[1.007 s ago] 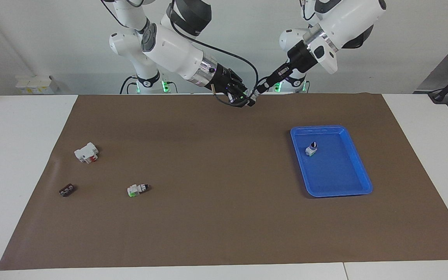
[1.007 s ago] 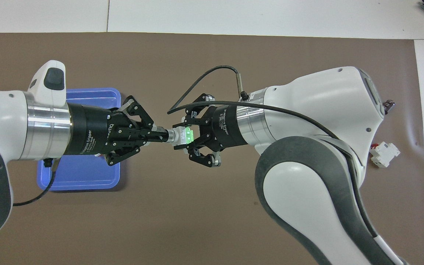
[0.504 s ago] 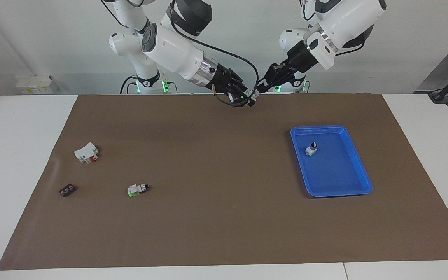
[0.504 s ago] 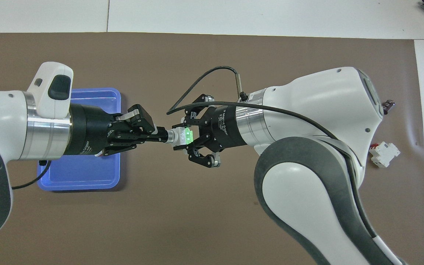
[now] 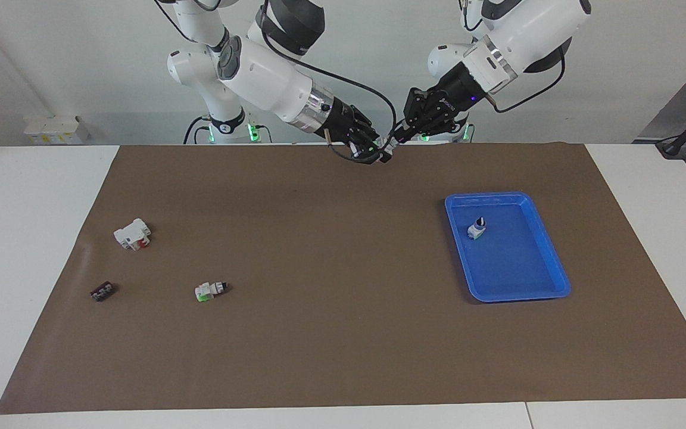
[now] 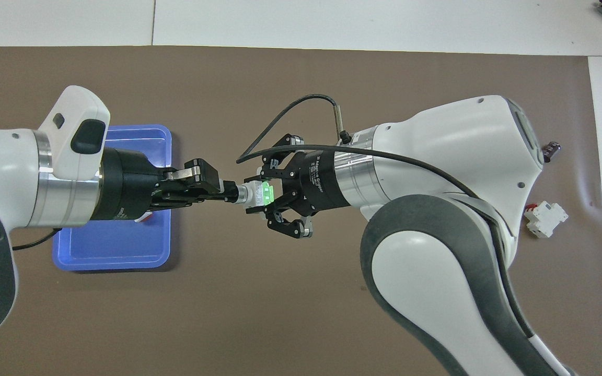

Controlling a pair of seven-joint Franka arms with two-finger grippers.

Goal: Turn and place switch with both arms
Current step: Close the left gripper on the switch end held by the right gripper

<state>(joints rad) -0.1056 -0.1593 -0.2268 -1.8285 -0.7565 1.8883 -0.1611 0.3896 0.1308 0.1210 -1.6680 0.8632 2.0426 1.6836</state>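
Observation:
A switch (image 6: 265, 192) with a white body, green part and black knob is held in the air between both grippers, over the middle of the mat. My right gripper (image 6: 257, 195) is shut on its white and green body. My left gripper (image 6: 228, 191) is shut on its black knob. In the facing view the held switch (image 5: 387, 145) sits between the right gripper (image 5: 377, 150) and the left gripper (image 5: 398, 136). A second switch (image 5: 477, 228) stands in the blue tray (image 5: 507, 196). A third switch (image 5: 209, 290) lies on the mat toward the right arm's end.
A white block with a red part (image 5: 133, 234) and a small dark strip (image 5: 102, 291) lie on the brown mat toward the right arm's end. In the overhead view the blue tray (image 6: 118, 256) lies partly under my left arm.
My left gripper's wrist has rolled about its own axis while shut on the knob. The right gripper and the switch body have stayed in place.

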